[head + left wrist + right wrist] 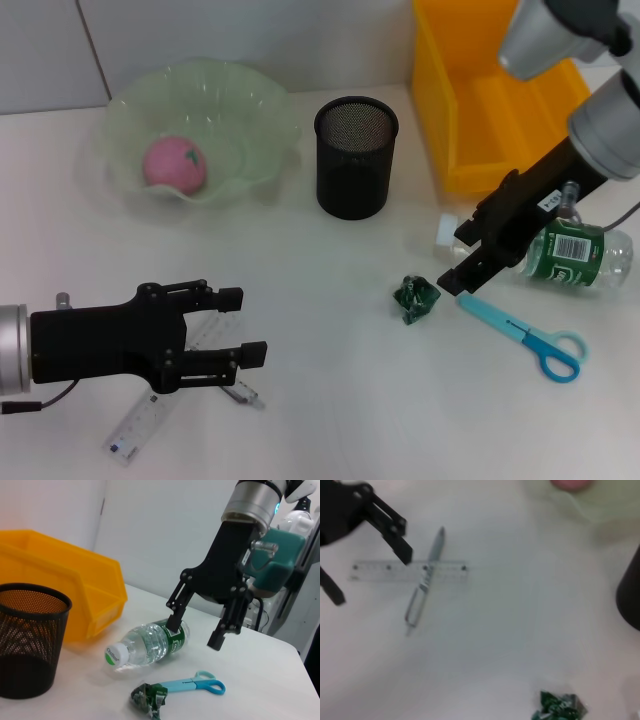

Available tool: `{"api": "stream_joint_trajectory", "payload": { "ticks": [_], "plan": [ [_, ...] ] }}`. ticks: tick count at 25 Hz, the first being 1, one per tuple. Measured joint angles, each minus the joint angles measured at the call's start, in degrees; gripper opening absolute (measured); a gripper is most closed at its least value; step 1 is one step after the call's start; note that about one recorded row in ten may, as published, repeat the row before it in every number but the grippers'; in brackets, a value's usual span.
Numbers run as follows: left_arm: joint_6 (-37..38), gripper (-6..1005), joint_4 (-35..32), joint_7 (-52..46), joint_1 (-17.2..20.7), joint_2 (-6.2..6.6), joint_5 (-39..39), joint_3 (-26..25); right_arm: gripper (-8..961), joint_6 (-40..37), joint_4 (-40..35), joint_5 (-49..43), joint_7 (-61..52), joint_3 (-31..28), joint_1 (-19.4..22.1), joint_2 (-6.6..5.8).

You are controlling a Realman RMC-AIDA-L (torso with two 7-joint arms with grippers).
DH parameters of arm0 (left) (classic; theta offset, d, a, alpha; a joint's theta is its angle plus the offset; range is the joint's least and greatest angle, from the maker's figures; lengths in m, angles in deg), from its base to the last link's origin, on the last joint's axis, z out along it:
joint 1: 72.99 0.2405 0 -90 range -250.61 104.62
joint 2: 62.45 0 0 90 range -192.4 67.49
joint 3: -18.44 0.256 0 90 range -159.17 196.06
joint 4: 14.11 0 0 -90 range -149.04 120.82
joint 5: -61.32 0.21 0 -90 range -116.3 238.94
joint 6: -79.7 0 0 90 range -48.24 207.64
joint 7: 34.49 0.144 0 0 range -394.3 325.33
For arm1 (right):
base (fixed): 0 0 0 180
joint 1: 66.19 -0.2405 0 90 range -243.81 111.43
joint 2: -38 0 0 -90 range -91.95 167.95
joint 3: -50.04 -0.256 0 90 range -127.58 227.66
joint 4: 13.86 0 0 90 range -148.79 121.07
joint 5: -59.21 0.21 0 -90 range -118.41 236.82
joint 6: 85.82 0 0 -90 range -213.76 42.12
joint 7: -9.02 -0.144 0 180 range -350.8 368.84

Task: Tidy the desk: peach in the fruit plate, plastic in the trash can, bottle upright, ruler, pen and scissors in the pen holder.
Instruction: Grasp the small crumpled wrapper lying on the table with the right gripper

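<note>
Over the clear plastic bottle with green label lying on the white worktop, right claw is hovering open; should straddle the body squarely; left claw is idling open over the transparent ruler.

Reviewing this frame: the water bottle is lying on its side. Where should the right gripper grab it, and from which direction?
Grip the water bottle across its clear ribbed body between cap and green label, coming down from above. It lies flat on the desk, cap toward the pen holder, and the open right gripper already hangs just over it.

peach 1 | bottle 1 | scissors 1 | ruler 1 | pen 1
</note>
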Motion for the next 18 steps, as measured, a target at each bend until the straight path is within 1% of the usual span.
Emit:
{"api": "stream_joint_trajectory", "payload": {
  "ticks": [1, 2, 4, 6, 8, 9, 10, 11, 12, 15, 16, 18],
  "plan": [
    [0.00, 774, 0.00, 0.01, -0.01, 0.00, 0.00, -0.09, 745, 0.42, 0.10, -2.83, -0.23, 0.52, -1.02, 0.86],
    [0.00, 774, 0.00, 0.01, -0.01, 0.00, 0.00, -0.09, 745, 0.42, 0.10, -2.83, -0.23, 0.52, -1.02, 0.86],
    [0.00, 774, 0.02, 0.01, 0.00, -0.04, 0.00, -0.08, 745, 0.91, 0.32, -4.37, -0.51, 1.80, -1.70, 1.28],
    [0.00, 773, 0.26, 0.06, 0.04, -0.03, 0.00, -0.08, 745, 2.24, 1.01, -4.71, -1.41, 4.64, -2.19, 1.37],
    [0.00, 773, 0.30, 0.07, 0.07, -0.03, 0.00, -0.08, 745, 2.97, 1.41, -4.75, -1.60, 5.57, -2.27, 1.37],
    [0.01, 772, 0.30, 0.07, 0.12, -0.07, 0.00, -0.08, 745, 4.92, 2.55, -4.81, -1.69, 7.18, -2.38, 1.37],
    [0.01, 772, 0.30, 0.07, 0.12, -0.07, 0.00, -0.08, 745, 4.92, 2.55, -4.81, -1.69, 7.18, -2.38, 1.37],
    [0.01, 772, 0.28, 0.07, 0.15, -0.14, 0.00, -0.07, 745, 7.21, 4.04, -4.79, -1.69, 8.95, -2.52, 1.36],
    [0.01, 772, 0.28, 0.07, 0.15, -0.14, 0.00, -0.07, 745, 7.21, 4.04, -4.79, -1.69, 8.95, -2.52, 1.36],
    [0.01, 771, 0.41, 0.07, 0.12, -0.14, 0.00, -0.07, 745, 11.16, 6.46, -4.60, -1.65, 11.35, -2.75, 1.37],
    [0.01, 771, 0.43, 0.07, 0.12, -0.12, 0.00, -0.07, 745, 13.37, 8.48, -4.51, -1.54, 12.60, -3.11, 1.46],
    [0.01, 770, 0.44, 0.07, 0.12, -0.11, 0.00, -0.08, 745, 14.40, 9.49, -4.45, -1.49, 13.00, -3.35, 1.51]
  ]
}}
